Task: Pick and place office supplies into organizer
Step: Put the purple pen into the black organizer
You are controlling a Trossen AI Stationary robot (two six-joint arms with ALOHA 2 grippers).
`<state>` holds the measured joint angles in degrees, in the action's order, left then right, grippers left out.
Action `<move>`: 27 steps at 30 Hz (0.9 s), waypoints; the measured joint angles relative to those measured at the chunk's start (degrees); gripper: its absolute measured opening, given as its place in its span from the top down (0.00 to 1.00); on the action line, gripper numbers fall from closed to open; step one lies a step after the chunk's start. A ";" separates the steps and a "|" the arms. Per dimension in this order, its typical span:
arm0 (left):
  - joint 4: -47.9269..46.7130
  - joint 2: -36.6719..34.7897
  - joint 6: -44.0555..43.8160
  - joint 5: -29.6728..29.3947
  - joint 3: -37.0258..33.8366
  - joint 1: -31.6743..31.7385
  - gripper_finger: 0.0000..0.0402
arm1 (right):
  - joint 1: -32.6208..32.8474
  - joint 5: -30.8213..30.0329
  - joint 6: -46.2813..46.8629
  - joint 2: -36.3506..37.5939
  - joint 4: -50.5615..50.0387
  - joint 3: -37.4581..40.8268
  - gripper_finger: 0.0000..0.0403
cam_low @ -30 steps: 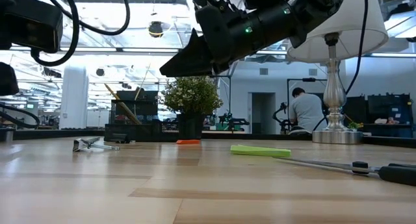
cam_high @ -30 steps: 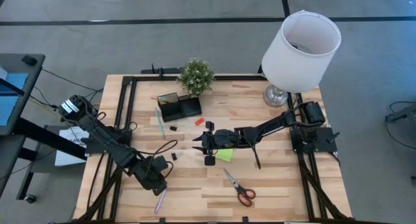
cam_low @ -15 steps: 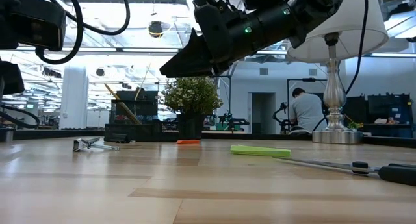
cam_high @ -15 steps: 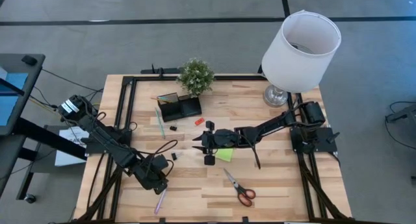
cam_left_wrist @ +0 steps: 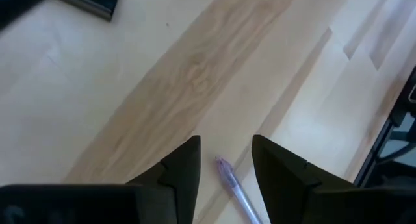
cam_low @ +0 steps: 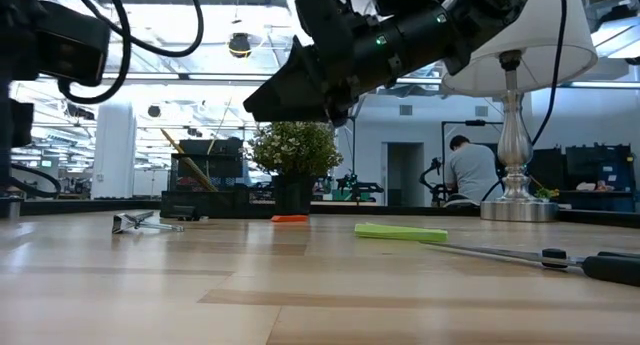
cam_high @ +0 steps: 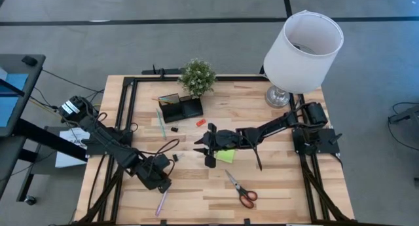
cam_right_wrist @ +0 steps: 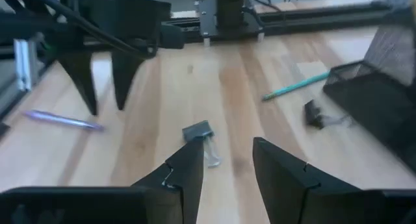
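My left gripper (cam_high: 162, 185) (cam_left_wrist: 225, 143) hangs open over the near-left table, its fingers on either side of the tip of a pink-purple pen (cam_left_wrist: 233, 185) (cam_high: 161, 203) without touching it. My right gripper (cam_high: 197, 147) (cam_right_wrist: 225, 147) is open and raised mid-table (cam_low: 250, 110), facing a black binder clip (cam_right_wrist: 197, 130) (cam_high: 175, 158). The lime-green sticky note (cam_high: 226, 156) (cam_low: 400, 232) lies under the right arm. The black organizer (cam_high: 181, 108) (cam_right_wrist: 383, 87) stands in front of the plant. The teal pen (cam_high: 160, 123), red piece (cam_high: 201, 122), second clip (cam_high: 175, 129) and red-handled scissors (cam_high: 241, 190) lie flat.
A potted plant (cam_high: 198, 76) stands at the far edge beside the organizer, and a white-shaded lamp (cam_high: 302, 49) fills the far-right corner. Black rails (cam_high: 127, 114) run along the table's sides. Bare wood lies between the scissors and the left gripper. A person (cam_low: 465, 170) is far behind the table.
My left arm has shifted a little. My right gripper has turned slightly at the wrist while staying raised over the middle. Nothing on the table has moved.
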<state>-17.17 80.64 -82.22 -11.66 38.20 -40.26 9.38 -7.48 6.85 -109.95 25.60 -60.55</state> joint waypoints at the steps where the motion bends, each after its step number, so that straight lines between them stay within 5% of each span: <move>1: -0.01 0.00 0.06 -0.04 0.00 0.21 0.67 | -0.15 0.44 1.03 0.00 -0.02 0.00 0.69; 7: 0.00 0.00 0.42 -0.20 0.00 0.86 0.67 | -0.04 2.11 -1.91 0.00 -0.09 0.00 0.69; 13: 0.17 0.00 -0.43 1.94 0.00 0.88 0.67 | -0.01 19.76 -15.68 -0.07 -1.10 -0.02 0.69; 17: -0.12 0.00 -2.07 3.84 0.00 0.88 0.67 | 0.52 28.08 -17.69 -0.07 9.67 -0.02 0.69; 27: 0.36 0.11 -7.20 13.54 0.00 0.86 0.67 | 1.41 28.23 -20.41 -0.07 11.92 -0.07 0.69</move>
<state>-16.81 80.75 -89.42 1.88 38.20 -39.40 10.79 20.75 -13.56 -110.02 37.52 -60.62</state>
